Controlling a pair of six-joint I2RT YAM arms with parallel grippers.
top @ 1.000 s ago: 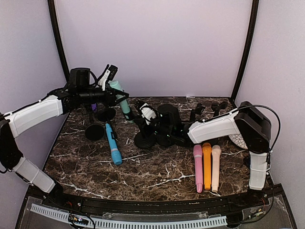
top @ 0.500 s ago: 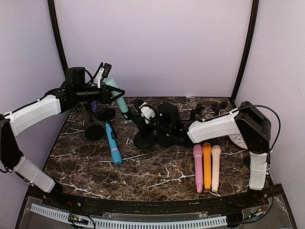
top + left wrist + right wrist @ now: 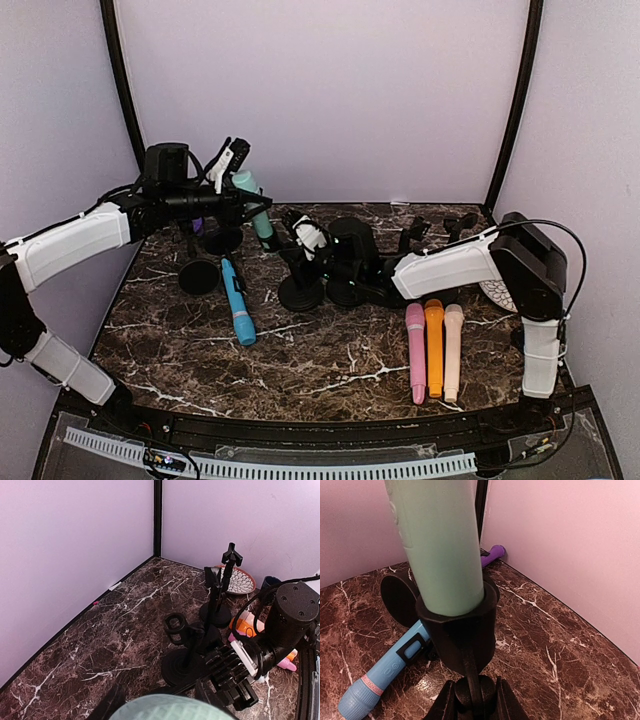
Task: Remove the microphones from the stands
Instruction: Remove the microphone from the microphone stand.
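A mint-green microphone [image 3: 256, 215] stands tilted in the black clip [image 3: 270, 242] of a stand with a round base [image 3: 300, 294]. My left gripper [image 3: 238, 198] is shut on the microphone's upper part, just below its head. In the left wrist view the head [image 3: 170, 709] fills the bottom edge between my fingers [image 3: 109, 706]. My right gripper [image 3: 304, 252] is shut on the stand's stem below the clip. In the right wrist view the microphone's body [image 3: 440, 540] sits inside the clip [image 3: 460, 625], with my right gripper [image 3: 475, 700] closed on the joint under it.
A blue microphone [image 3: 237, 300] lies left of the stand, a purple one [image 3: 197, 226] behind it. Pink [image 3: 415, 350], orange [image 3: 434, 345] and cream [image 3: 453, 345] microphones lie at the right. Other black stands [image 3: 200, 272] [image 3: 410, 235] stand around. A patterned plate [image 3: 497, 293] sits far right.
My left gripper tipped the microphone up and to the left half a second ago, then came back down and right. The right gripper has kept its hold on the stand.
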